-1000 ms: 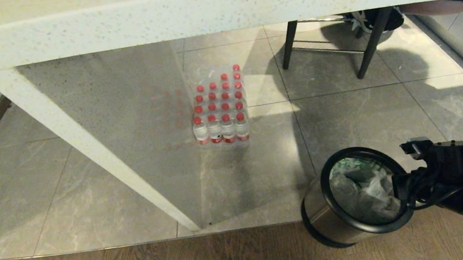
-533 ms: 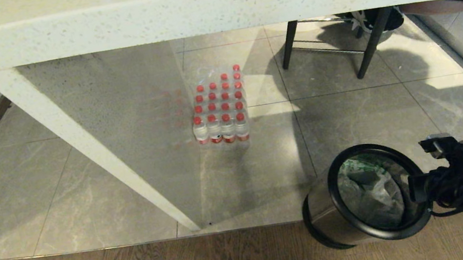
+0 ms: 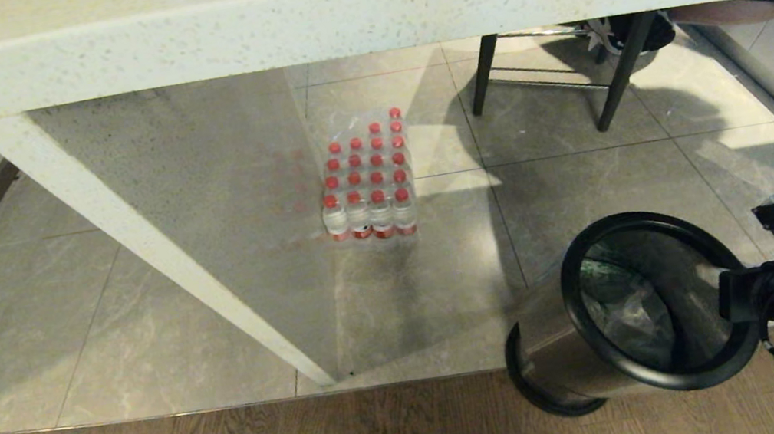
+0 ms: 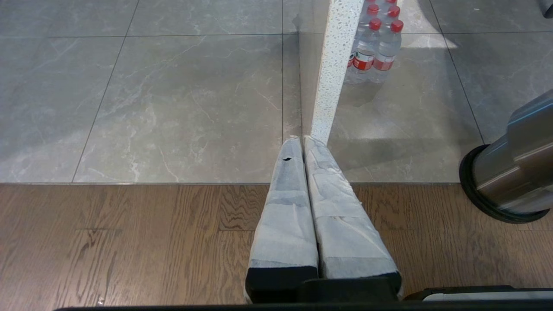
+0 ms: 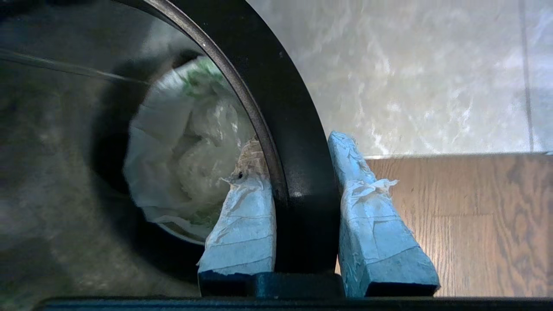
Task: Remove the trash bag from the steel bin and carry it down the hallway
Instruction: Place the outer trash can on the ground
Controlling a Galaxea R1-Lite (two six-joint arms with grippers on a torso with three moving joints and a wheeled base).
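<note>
Right gripper (image 5: 302, 172): I had my taped fingers closed across the black rim (image 5: 298, 142) of the steel bin (image 3: 557, 361), one finger inside the mouth and one outside, pinching rim rather than plastic.
Left gripper (image 4: 302, 142): it hung idle over the wooden floor (image 4: 129, 242), its fingers pressed together on nothing.
Steel bin: my right gripper had lifted its steel shell up off its base, which stayed flat on the floor at the seam where the grey tiles (image 3: 62, 323) met the wood, its mouth turned up at my head camera.
Trash bag (image 3: 629, 322): it lay deep inside the bin, a crumpled white wad with green print, apart from my fingers.
Handling, the bag: I judged it light, limp and slippery; thin film like that would bunch, stretch or tear under a hard pull, so a gathered fold near its top seemed the best hold.
Handling, the bin: smooth steel on glossy tile looked ready to slide or tip over if I let go carelessly.
Hidden: I could not see the bag's open edge, nor whether it had handles, nor what it held.
Cut off: my right arm left the head view at the lower right, and the far side of the bin's base was out of sight.
Nearby: a wrapped pack of red-capped bottles (image 3: 366, 185) stood under the pale stone table (image 3: 323, 10).
</note>
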